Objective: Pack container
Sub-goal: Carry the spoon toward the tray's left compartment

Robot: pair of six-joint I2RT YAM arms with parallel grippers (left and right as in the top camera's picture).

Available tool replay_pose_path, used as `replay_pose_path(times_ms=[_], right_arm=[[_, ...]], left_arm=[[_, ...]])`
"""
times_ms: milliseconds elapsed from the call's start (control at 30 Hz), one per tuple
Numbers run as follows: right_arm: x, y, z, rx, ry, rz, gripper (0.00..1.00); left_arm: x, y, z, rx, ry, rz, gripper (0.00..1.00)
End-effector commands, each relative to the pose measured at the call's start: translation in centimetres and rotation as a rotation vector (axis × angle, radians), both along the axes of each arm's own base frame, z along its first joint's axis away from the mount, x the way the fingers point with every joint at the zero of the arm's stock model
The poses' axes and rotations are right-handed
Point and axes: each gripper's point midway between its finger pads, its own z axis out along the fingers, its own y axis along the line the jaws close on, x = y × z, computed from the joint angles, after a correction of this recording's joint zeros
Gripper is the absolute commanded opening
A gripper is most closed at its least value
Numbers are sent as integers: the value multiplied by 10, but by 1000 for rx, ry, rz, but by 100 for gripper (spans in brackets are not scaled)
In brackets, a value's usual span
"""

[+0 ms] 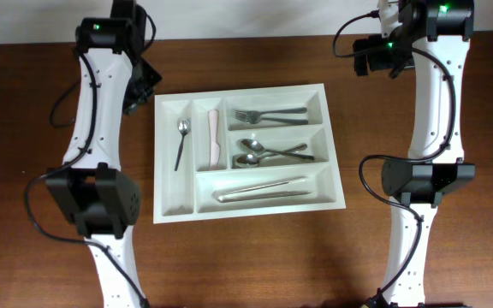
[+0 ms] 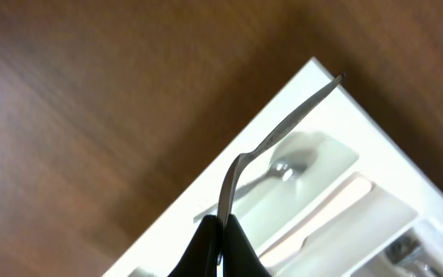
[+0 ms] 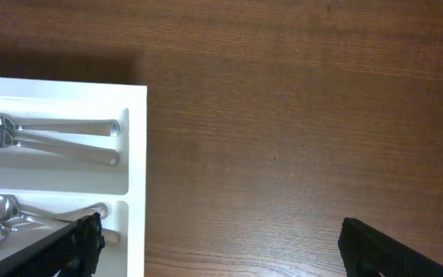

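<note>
The white five-compartment container [image 1: 246, 211] lies in the middle of the table. It also shows in the left wrist view [image 2: 206, 208] and the right wrist view [image 3: 137, 154]. My left gripper [image 2: 223, 231] is shut on a thin curved metal utensil [image 2: 283, 127], held over the container's far left corner; in the overhead view the gripper [image 1: 144, 85] is mostly hidden by the arm. My right gripper [image 3: 218, 231] is open and empty above bare table just right of the container, at the far right in the overhead view [image 1: 368, 58].
The container holds a spoon [image 1: 181, 141] in the left narrow slot, a pale pink-handled piece [image 1: 215, 137] beside it, forks [image 1: 268, 114] at the top right, spoons [image 1: 268, 152] in the middle right, and long silver pieces [image 1: 264, 190] at the bottom.
</note>
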Motion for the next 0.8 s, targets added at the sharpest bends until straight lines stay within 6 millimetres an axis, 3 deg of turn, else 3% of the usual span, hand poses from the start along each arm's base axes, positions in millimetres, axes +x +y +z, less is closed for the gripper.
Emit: replay_pose_path(times_ms=[0,367,500,767], right_arm=[[-4,4,18,9,-36,5,99],[-4,4,18,9,-35,5,99],[-4,4,18,9,-36,5,99],[-4,4,18,9,-36,5,99]], left_arm=[[-15,-8,32,-52,-59,3,2],[-53,-15,43,-59,11,18,2],[-58,-30,28,-60,44,31,2],[-56,-51,-20,-84,80,37,2]])
